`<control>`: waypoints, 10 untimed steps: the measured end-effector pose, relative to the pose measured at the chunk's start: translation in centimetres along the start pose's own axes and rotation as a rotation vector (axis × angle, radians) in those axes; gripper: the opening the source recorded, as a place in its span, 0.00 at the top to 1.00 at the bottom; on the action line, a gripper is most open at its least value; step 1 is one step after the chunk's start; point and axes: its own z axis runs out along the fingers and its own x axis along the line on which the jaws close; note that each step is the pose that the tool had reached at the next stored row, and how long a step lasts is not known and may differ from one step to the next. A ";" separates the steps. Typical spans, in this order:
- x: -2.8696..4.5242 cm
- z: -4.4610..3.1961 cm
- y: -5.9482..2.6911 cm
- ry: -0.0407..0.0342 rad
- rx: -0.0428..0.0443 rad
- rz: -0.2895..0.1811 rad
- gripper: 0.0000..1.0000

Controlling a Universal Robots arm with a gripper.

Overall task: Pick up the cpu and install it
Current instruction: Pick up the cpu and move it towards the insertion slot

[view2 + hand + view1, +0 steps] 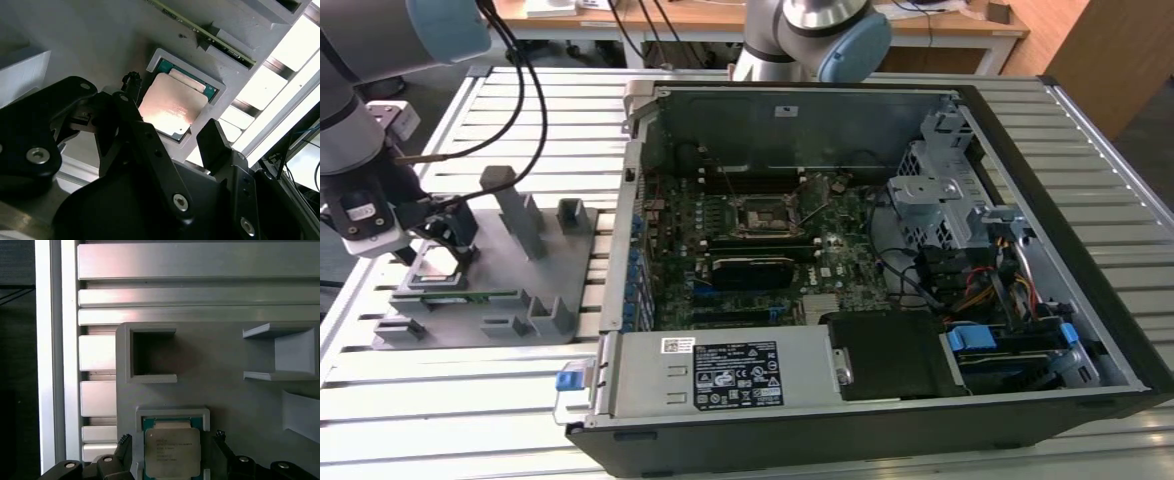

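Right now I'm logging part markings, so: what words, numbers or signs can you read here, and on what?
No text here is legible.
On the cpu: lines of fine print on its metal top, too blurred to read.
On the black label of the power supply: print and symbols, too small to read.
On the white sticker above that label: dark print, too small to read.

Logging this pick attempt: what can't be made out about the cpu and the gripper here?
- First wrist view: silvery square cpu, one edge cut off by the picture edge.
- Second wrist view: a finger of the black gripper hides a cpu edge.
- Exterior view: cpu too small, partly behind the gripper.
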 end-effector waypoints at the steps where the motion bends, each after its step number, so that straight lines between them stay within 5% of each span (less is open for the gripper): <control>1: 0.00 0.04 0.00 0.0000 0.0000 0.000 0.28; 10: 0.01 0.17 0.00 -0.0002 0.0001 0.000 0.36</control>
